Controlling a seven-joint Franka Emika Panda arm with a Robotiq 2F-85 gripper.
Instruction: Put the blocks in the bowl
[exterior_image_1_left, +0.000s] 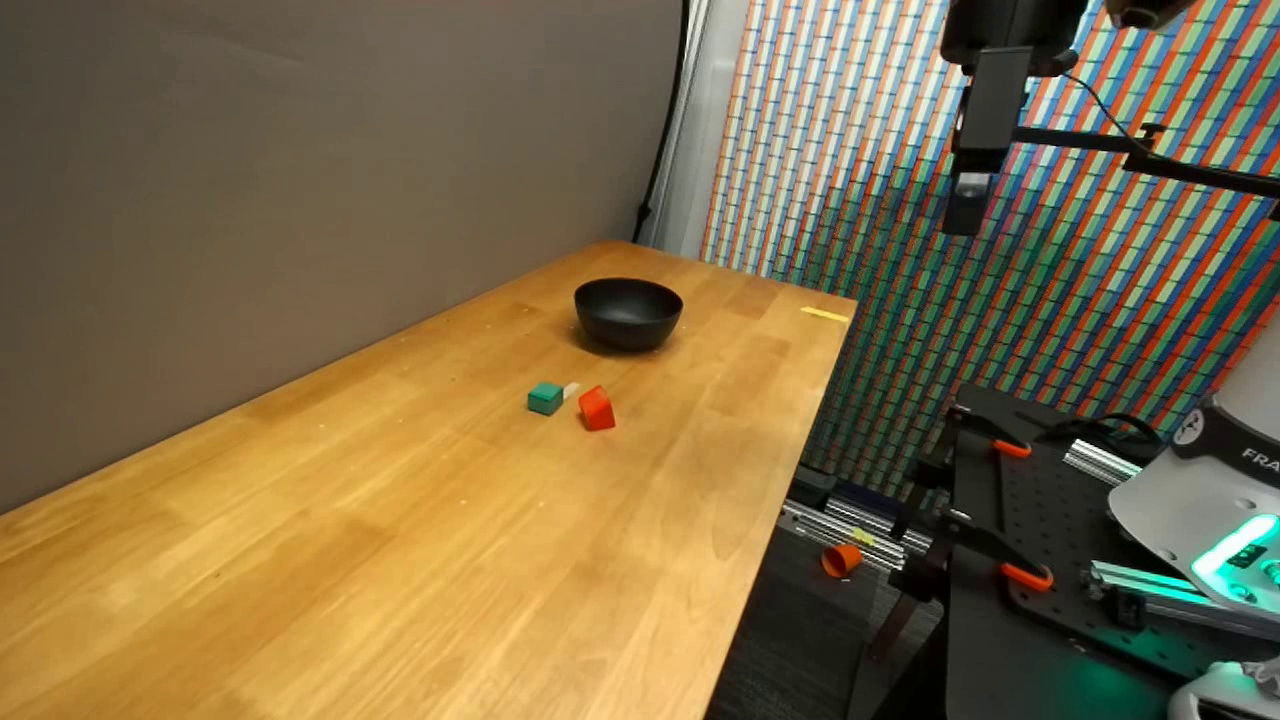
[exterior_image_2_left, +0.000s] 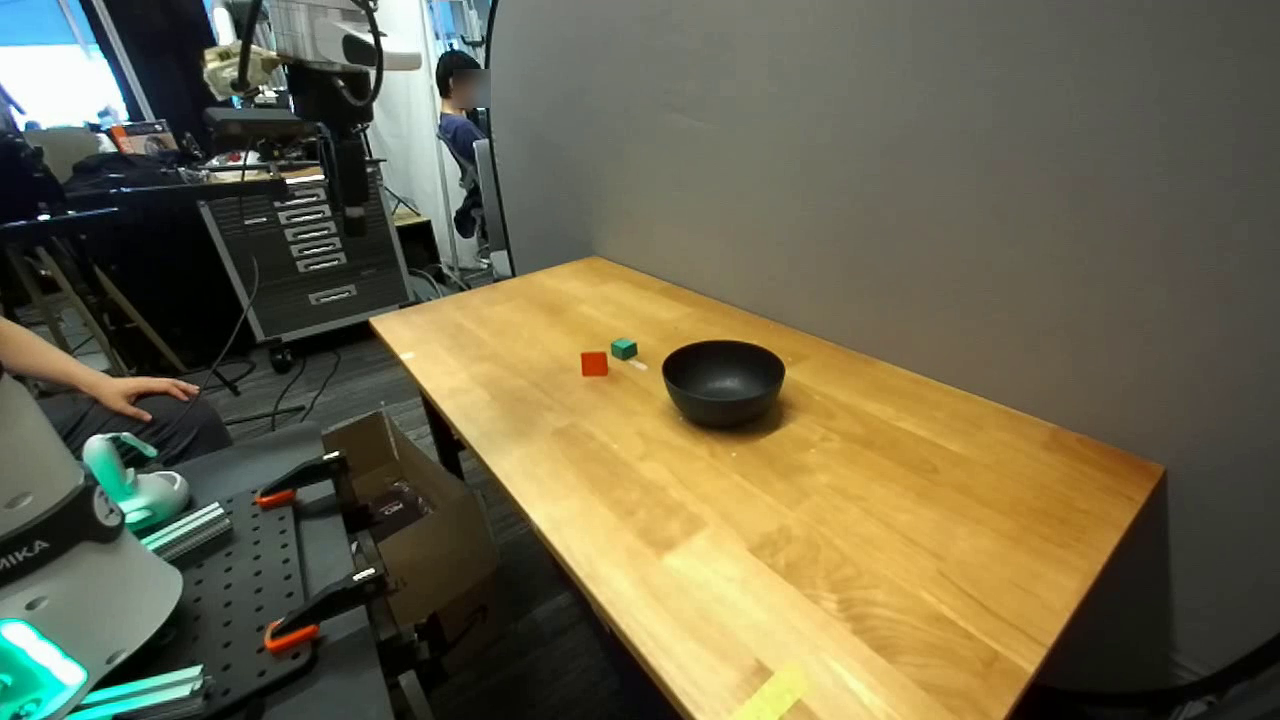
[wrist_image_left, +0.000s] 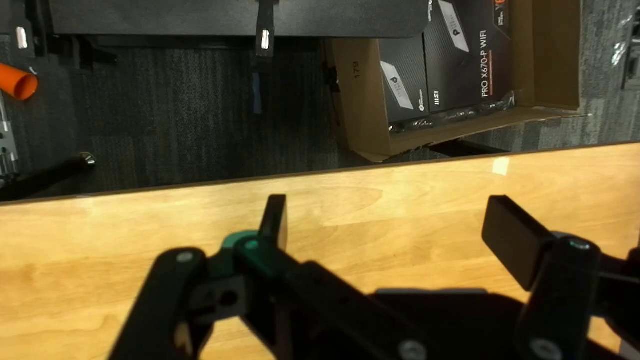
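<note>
A green block (exterior_image_1_left: 545, 398) and a red block (exterior_image_1_left: 597, 409) lie close together but apart on the wooden table. The green block (exterior_image_2_left: 624, 349) and red block (exterior_image_2_left: 594, 364) show in both exterior views. The round black bowl (exterior_image_1_left: 626, 328) stands upright a short way from them, also seen in an exterior view (exterior_image_2_left: 722, 405). My gripper (wrist_image_left: 387, 215) is open with nothing between its fingers. It hangs high above the table, well away from the blocks and bowl, as an exterior view shows (exterior_image_1_left: 966, 205). The wrist view shows no block and no bowl.
The table (exterior_image_2_left: 640, 500) runs along a grey wall (exterior_image_2_left: 850, 180). A gap separates it from the black robot stand with clamps (exterior_image_2_left: 320, 605). A cardboard box (wrist_image_left: 365, 100) and an orange cup (exterior_image_1_left: 841, 560) are on the floor there. A person's arm (exterior_image_2_left: 110, 385) is behind the robot base.
</note>
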